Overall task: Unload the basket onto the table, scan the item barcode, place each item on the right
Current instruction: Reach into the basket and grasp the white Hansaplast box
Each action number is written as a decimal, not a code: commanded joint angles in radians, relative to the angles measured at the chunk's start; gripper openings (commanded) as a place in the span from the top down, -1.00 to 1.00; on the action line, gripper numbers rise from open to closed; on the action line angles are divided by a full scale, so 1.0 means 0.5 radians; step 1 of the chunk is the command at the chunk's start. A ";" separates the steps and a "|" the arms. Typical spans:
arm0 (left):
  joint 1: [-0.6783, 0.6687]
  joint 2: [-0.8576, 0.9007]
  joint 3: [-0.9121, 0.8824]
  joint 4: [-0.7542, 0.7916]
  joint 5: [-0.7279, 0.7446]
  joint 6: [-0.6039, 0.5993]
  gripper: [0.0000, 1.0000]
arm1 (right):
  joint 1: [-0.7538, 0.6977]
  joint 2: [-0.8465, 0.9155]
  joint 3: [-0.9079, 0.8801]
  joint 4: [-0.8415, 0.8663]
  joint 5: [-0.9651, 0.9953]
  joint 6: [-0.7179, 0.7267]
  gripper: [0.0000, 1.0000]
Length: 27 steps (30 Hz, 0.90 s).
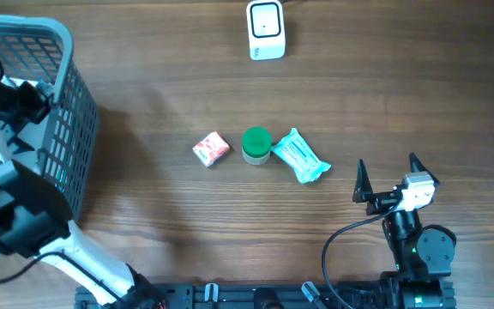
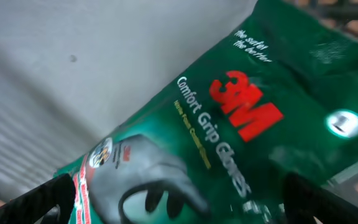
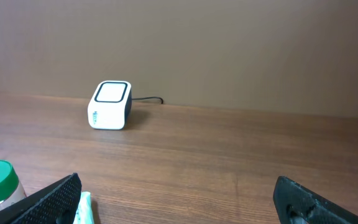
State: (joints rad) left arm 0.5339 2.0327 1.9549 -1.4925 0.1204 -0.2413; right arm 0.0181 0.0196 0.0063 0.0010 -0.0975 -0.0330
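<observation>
Left fingers [image 2: 36, 199] were spread wide, holding nothing, right above the green 3M glove pack [image 2: 229, 118] inside the basket [image 1: 75, 129]. Right fingers [image 1: 360, 182] were wide apart too and empty, over the desk [image 1: 187, 223] near the teal packet [image 1: 300, 157]. The scanner [image 1: 266, 29] sat at the far edge.

Soft even light, blurry left-wrist view

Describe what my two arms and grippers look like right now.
The right gripper has black pointed fingers, a white block behind and a black cable looping back. The left arm is black joints on white tubes; the left gripper has black fingers.
</observation>
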 commanded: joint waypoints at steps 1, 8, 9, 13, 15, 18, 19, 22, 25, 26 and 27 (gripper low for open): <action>0.002 0.105 -0.010 -0.016 0.111 0.250 -1.00 | 0.008 -0.007 -0.002 0.011 -0.030 -0.037 -0.99; 0.003 0.217 -0.010 -0.003 0.137 0.290 -1.00 | 0.008 -0.007 -0.002 0.011 -0.030 -0.037 -1.00; 0.003 0.224 -0.010 0.002 0.123 0.286 -1.00 | 0.008 -0.007 -0.002 0.011 -0.030 -0.037 -0.99; 0.018 0.233 -0.010 0.007 0.033 0.105 -1.00 | 0.008 -0.007 -0.002 0.011 -0.030 -0.037 -0.99; 0.025 0.233 -0.010 0.007 0.032 0.046 -1.00 | 0.008 -0.007 -0.002 0.011 -0.030 -0.037 -1.00; 0.065 0.233 -0.009 0.109 0.034 -0.286 -1.00 | 0.008 -0.007 -0.002 0.011 -0.030 -0.037 -0.99; 0.082 0.233 -0.009 0.214 0.034 -0.414 -1.00 | 0.008 -0.007 -0.002 0.011 -0.030 -0.037 -0.99; 0.092 0.233 -0.010 0.546 0.033 -0.478 -1.00 | 0.008 -0.007 -0.002 0.011 -0.030 -0.037 -1.00; 0.090 0.233 -0.010 0.765 0.034 -0.546 -1.00 | 0.008 -0.007 -0.002 0.011 -0.030 -0.037 -1.00; 0.090 0.233 -0.012 0.813 0.034 -0.587 -1.00 | 0.008 -0.007 -0.002 0.011 -0.030 -0.037 -1.00; 0.090 0.234 -0.015 0.864 0.033 -0.639 -1.00 | 0.008 -0.007 -0.002 0.011 -0.030 -0.037 -1.00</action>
State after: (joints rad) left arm 0.5789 2.1311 1.9514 -1.1000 0.1436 -0.4747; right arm 0.0181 0.0196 0.0063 0.0010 -0.0975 -0.0330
